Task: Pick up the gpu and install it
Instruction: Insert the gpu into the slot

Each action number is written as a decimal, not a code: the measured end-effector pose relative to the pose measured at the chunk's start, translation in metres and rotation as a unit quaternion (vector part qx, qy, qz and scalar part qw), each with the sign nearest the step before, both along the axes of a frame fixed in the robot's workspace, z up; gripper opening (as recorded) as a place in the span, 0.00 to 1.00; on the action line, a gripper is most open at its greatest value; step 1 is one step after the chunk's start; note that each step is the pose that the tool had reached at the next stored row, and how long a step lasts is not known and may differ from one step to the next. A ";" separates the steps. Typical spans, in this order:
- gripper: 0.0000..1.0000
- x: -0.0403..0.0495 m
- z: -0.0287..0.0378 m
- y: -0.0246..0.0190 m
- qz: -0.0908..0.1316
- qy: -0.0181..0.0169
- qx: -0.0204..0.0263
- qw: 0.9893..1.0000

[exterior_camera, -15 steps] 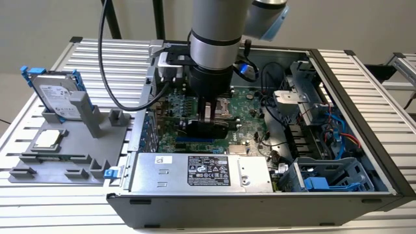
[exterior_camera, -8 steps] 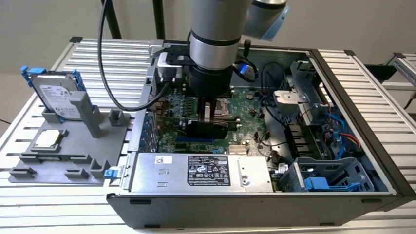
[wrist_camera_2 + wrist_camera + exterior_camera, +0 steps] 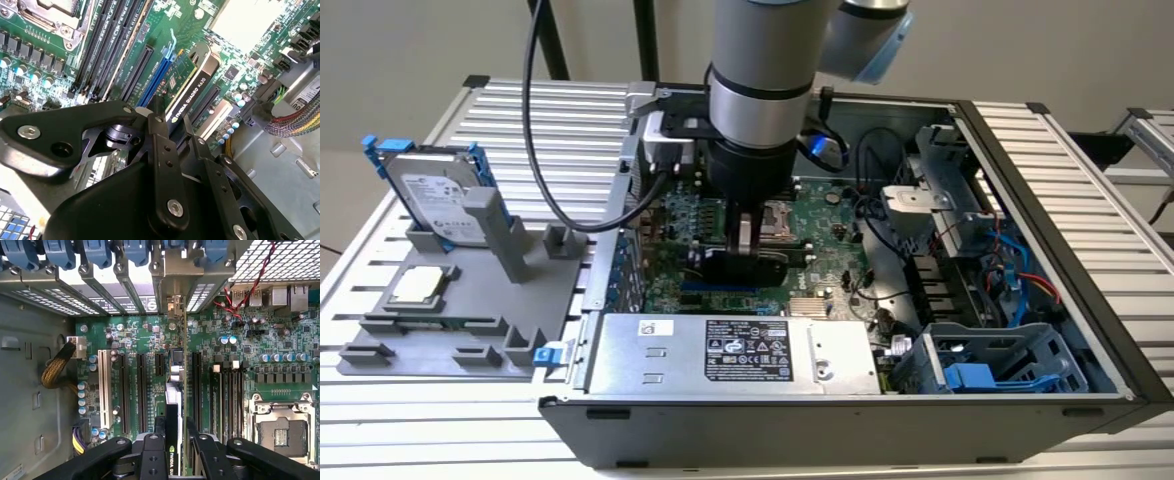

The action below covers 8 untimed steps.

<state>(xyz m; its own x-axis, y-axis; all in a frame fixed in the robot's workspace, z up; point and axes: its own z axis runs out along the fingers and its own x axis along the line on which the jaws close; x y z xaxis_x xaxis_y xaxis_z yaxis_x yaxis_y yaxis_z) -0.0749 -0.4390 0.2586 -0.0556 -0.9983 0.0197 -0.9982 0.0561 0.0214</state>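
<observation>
Well off the hand's side toward the exterior view's left, the hard drive [image 3: 438, 200] and CPU chip [image 3: 422, 286] sit in the grey fixture [image 3: 480, 310] on the tabletop [image 3: 400, 420]. Inside the open computer case [image 3: 1067, 250], the hand [image 3: 744, 250] is clamped on the gpu [image 3: 187, 90], held edge-down directly below it over the motherboard [image 3: 210, 365], apparently to meet an expansion slot [image 3: 141, 390].

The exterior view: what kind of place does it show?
Probably a robot test bench for computer assembly: an open computer case on a slatted metal table, and a grey parts fixture holding a hard drive.
</observation>
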 end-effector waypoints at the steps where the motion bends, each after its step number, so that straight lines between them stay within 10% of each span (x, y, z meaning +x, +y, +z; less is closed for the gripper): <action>1: 0.00 0.0000 -0.0005 0.0000 0.000 0.000 0.000 1.000; 8: 0.00 -0.0012 -0.0031 0.0000 0.000 0.000 0.000 1.000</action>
